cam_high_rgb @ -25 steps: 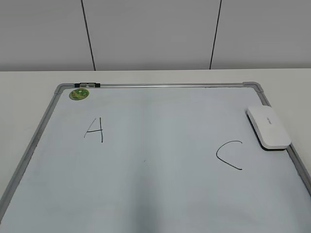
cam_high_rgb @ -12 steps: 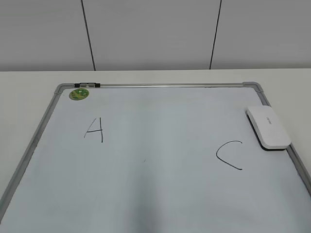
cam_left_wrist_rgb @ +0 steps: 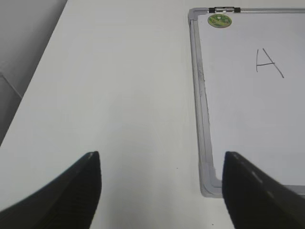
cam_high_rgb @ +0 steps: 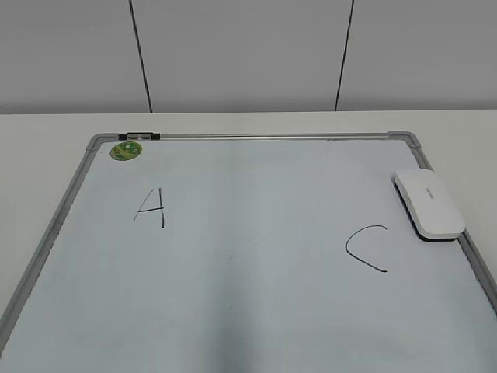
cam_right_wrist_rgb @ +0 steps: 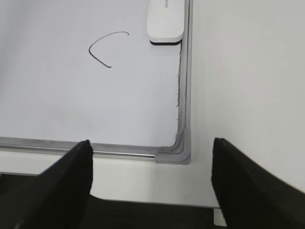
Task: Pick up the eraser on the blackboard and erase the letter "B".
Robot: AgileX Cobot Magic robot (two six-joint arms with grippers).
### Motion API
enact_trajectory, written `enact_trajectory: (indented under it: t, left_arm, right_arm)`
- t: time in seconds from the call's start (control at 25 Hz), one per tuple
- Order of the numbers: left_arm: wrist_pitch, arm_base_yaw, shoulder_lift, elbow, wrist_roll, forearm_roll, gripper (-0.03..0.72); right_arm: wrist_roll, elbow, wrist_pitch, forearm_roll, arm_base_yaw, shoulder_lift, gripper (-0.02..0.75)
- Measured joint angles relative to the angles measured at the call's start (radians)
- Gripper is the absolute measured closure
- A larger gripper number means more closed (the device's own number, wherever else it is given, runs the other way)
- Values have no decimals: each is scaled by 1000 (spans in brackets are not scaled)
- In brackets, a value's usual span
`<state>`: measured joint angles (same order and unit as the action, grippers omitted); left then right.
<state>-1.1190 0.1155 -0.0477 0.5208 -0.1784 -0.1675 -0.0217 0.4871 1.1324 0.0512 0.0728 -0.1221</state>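
The blackboard [cam_high_rgb: 233, 311] is a pale whiteboard with a grey frame, lying flat on the table. The white eraser [cam_high_rgb: 429, 204] lies at its right edge, above a black "C" [cam_high_rgb: 365, 249]. A black "A" [cam_high_rgb: 151, 208] is at the left. No letter "B" shows between them; that area is bare. The eraser also shows at the top of the right wrist view [cam_right_wrist_rgb: 166, 21]. My left gripper [cam_left_wrist_rgb: 159, 164] is open and empty over the table by the board's near left corner. My right gripper [cam_right_wrist_rgb: 150, 152] is open and empty by the near right corner. Neither gripper shows in the exterior view.
A round green sticker [cam_high_rgb: 125, 151] sits at the board's far left corner, next to a small clip on the frame [cam_high_rgb: 140, 137]. White table surrounds the board [cam_left_wrist_rgb: 119, 95]. The table's front edge lies just behind my right gripper [cam_right_wrist_rgb: 143, 202]. A grey panelled wall stands behind.
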Motion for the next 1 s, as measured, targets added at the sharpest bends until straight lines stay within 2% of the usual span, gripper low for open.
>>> enact_trajectory:
  t: [0.32, 1.0]
  left_arm:
    - [0, -29, 35, 0, 0, 0, 109]
    - [0, -29, 37, 0, 0, 2, 109]
  right_arm:
    - [0, 0, 4, 0, -20, 134, 164]
    - [0, 0, 6, 0, -20, 138, 164]
